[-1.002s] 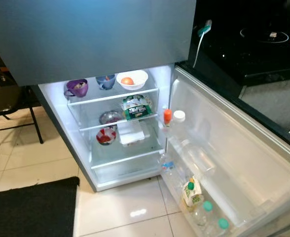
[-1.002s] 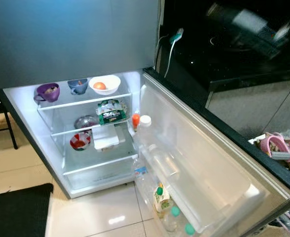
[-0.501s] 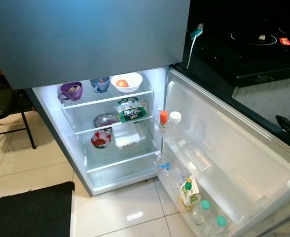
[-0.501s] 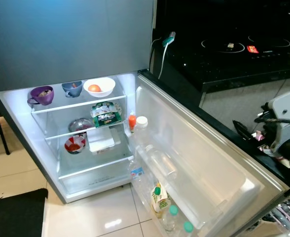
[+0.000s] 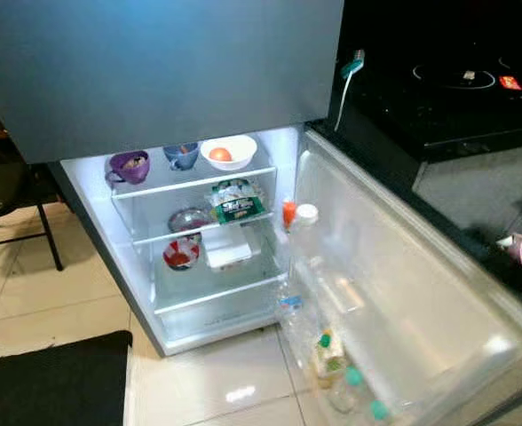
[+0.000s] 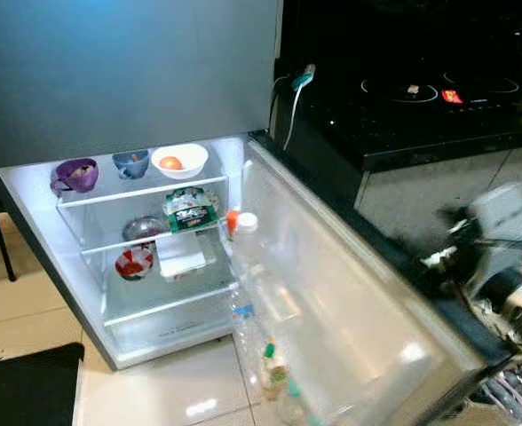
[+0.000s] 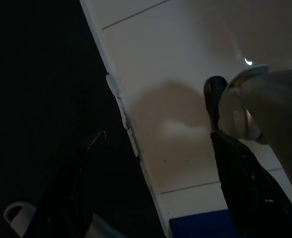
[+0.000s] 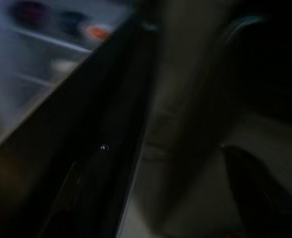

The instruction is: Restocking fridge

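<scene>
The fridge (image 5: 154, 80) stands with its lower door (image 5: 403, 293) swung wide to the right, blurred. The lit shelves hold a purple cup (image 5: 130, 166), a blue cup (image 5: 182, 155), a white bowl (image 5: 228, 153) with an orange fruit, a green packet (image 5: 235, 201), a red-and-white bowl (image 5: 180, 255) and a white box (image 5: 228, 248). In the door racks are a white-capped bottle (image 5: 306, 213), a carton (image 5: 326, 351) and green-capped bottles (image 5: 354, 377). My right arm (image 6: 501, 240) is blurred at the door's outer edge. Its gripper (image 8: 151, 163) is open beside the dark door edge. My left gripper (image 7: 158, 109) hangs open over the floor.
A black hob counter (image 5: 447, 89) runs behind the open door, with a teal-tipped cable (image 5: 350, 67) hanging at its corner. A black mat (image 5: 48, 382) lies on the pale tiles (image 5: 234, 364) at the lower left. A dark chair (image 5: 12, 186) stands left of the fridge.
My right arm has come up to the door's outer edge. The door and its bottles have gone blurred and shifted slightly toward the fridge. The camera has turned a little.
</scene>
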`<state>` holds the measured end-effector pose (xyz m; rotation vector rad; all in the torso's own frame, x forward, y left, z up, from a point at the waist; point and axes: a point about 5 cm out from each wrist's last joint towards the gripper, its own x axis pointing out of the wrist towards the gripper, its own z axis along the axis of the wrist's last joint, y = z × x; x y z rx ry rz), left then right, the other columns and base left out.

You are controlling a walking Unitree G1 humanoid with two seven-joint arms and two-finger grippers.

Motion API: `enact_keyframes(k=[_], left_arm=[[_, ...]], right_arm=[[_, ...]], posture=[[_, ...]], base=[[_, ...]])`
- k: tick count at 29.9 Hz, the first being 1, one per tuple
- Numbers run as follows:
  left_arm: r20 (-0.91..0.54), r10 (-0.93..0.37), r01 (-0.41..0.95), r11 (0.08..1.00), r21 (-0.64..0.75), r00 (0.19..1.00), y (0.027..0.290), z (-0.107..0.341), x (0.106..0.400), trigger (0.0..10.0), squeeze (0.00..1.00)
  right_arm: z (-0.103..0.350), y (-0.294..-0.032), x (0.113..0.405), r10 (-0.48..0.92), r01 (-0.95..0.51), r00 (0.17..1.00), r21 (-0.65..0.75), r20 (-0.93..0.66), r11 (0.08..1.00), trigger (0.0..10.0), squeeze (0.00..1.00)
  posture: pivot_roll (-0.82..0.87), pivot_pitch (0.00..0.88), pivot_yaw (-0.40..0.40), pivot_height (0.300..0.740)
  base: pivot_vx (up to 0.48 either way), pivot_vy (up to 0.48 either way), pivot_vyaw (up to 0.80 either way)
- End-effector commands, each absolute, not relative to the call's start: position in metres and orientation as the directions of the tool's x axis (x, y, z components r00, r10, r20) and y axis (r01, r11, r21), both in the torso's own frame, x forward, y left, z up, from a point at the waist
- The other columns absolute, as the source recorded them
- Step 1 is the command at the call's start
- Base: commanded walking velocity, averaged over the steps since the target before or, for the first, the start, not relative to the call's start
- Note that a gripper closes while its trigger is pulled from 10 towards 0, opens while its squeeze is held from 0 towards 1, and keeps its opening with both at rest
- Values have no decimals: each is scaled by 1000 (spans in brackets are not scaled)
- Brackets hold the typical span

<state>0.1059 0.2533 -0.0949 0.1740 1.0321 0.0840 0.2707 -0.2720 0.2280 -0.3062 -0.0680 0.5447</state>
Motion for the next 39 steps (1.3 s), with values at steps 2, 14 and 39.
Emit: enact_keyframes(k=[2,14,39], left_arm=[[-859,155,22,982,190,488,256,-96,99,10000,0],[-865,167,15,980,197,473,257,-97,95,10000,0],[-872,164,11,982,190,462,258,-98,92,10000,0]], right_arm=[[218,-242,266,654,-646,755,-213,-44,733,10000,0],[293,-286,271,473,-436,829,-187,297,881,10000,0],[249,-333,286,143,-100,976,-244,166,965,10000,0]], posture=[[-117,114,44,740],[-111,112,35,740],[-110,115,41,740]], base=[[0,0,0],[0,0,0],[-102,0,0]])
